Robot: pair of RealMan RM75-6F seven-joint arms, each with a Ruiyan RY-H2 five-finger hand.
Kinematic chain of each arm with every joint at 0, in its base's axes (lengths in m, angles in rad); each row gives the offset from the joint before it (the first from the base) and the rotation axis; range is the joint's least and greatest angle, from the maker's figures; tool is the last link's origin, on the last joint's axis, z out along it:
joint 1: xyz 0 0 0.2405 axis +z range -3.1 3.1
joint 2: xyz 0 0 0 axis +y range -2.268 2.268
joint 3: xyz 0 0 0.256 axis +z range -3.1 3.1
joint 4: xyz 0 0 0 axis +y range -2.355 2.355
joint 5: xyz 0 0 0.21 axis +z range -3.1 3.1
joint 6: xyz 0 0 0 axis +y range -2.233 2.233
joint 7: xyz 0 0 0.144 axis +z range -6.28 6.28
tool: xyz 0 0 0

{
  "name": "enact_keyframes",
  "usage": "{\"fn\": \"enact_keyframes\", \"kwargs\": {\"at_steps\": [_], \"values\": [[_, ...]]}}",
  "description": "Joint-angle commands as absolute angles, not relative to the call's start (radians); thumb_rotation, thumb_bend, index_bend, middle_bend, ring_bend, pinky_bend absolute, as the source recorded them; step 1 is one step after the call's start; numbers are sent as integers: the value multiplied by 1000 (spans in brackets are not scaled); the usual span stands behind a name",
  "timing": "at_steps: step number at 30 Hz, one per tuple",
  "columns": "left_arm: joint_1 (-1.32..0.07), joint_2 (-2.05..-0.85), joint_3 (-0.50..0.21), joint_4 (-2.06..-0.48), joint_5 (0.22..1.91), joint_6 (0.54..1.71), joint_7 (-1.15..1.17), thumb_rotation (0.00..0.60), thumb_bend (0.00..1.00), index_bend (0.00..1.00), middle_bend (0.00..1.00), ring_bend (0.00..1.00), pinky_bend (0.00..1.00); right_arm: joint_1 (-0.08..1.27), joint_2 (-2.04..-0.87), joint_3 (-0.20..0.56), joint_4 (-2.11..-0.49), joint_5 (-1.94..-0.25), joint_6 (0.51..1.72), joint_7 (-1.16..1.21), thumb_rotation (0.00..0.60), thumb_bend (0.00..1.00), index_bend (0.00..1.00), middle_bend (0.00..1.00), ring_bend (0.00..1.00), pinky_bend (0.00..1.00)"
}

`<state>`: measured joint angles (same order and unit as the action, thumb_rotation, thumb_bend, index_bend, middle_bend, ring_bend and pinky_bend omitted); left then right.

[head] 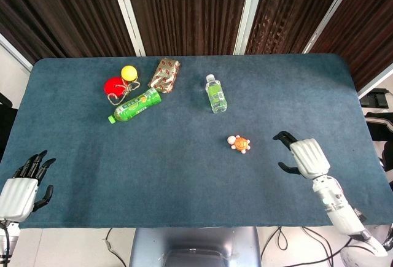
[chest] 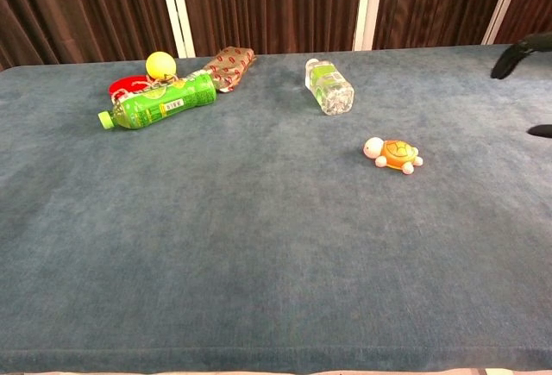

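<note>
An orange toy turtle [head: 239,143] [chest: 392,153] lies right of the table's middle. My right hand [head: 301,156] hovers over the cloth a short way right of it, fingers apart and empty; only its dark fingertips [chest: 517,53] show at the right edge of the chest view. My left hand [head: 23,184] sits at the table's near left corner, open and holding nothing. A clear water bottle [head: 215,93] [chest: 329,85] lies on its side behind the turtle. A green bottle [head: 135,105] [chest: 159,101] lies at the far left.
A red disc [head: 114,85], a yellow ball [head: 129,72] [chest: 160,65] and a patterned wrapped packet [head: 164,74] [chest: 228,65] cluster by the green bottle, with a bit of twine among them. Blue cloth [head: 184,175] covers the table. Dark curtains hang behind.
</note>
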<state>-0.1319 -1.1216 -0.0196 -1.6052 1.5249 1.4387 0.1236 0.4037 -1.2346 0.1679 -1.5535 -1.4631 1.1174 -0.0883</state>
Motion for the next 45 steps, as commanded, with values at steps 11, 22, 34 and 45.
{"fn": "enact_keyframes", "kwargs": {"at_steps": [11,22,34,45], "values": [[-134,-1116,-17,-1615,1517,1429,128,600,472,175,13,68,254,557,-1419,214,-1388,-1326,974,-142,600,415,469,411,1000,1000],[-143,-1114,-16,-1623,1505,1406,145,600,471,177,16,68,255,601,-1494,203,-1303,-1263,928,-173,600,409,459,411,1000,1000],[-150,-1108,-16,-1629,1490,1387,142,600,470,179,21,80,259,643,-1593,193,-1150,-1270,902,-98,600,410,491,413,1000,1000],[-152,-1105,-14,-1628,1493,1386,130,600,469,180,21,80,259,666,-1645,179,-1077,-1273,870,-53,600,410,491,413,1000,1000]]}}
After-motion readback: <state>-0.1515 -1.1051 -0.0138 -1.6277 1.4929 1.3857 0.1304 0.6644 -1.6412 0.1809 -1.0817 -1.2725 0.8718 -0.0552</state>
